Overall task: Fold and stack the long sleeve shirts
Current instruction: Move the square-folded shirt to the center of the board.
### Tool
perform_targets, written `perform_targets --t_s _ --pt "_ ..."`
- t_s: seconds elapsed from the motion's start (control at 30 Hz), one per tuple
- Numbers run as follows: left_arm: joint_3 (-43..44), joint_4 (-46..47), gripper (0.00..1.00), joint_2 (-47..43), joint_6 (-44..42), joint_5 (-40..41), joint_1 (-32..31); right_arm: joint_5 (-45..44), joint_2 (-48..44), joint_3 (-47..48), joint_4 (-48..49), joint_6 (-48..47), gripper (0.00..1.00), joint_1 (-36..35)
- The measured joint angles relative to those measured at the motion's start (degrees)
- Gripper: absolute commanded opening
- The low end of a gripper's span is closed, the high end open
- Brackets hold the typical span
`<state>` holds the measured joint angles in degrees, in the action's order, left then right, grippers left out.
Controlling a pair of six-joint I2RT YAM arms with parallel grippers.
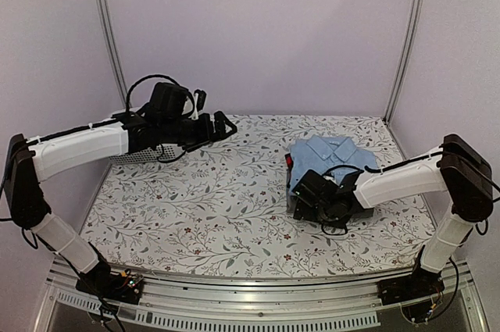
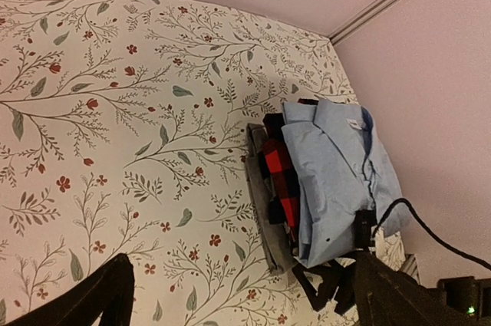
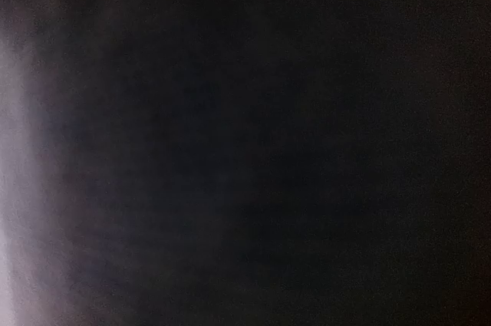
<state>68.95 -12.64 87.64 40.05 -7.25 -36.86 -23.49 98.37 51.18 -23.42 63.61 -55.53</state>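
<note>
L tool point(image 1: 225, 126) spread wide; shirts point(image 2: 337, 180) stacked: grey, plaid, blue atop.

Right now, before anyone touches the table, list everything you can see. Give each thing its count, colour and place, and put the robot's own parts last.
blue shirt: one, light blue, folded, top of the stack at the table's far right
plaid shirt: one, red and black, middle of the stack
grey shirt: one, grey, bottom of the stack
tablecloth: one, white with a floral print, covering the table
basket: one, white lattice, far left edge, mostly hidden under the left arm
frame posts: two, silver, rear corners
left end effector: one, black, open, in the air over the table's far left
right end effector: one, black, open, down at the stack's near side
</note>
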Motion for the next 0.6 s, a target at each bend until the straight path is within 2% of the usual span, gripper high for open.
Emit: perform_targets --t_s 0.3,0.6 --pt "-1.5 -0.1 1.0 -0.4 0.1 0.0 0.3 0.3 1.5 0.1 6.7 -6.1 0.99 9.5" --pt "-1.6 0.0 1.0 -2.5 0.3 0.0 0.6 5.1 3.3 1.9 10.3 -15.6 0.99 22.3"
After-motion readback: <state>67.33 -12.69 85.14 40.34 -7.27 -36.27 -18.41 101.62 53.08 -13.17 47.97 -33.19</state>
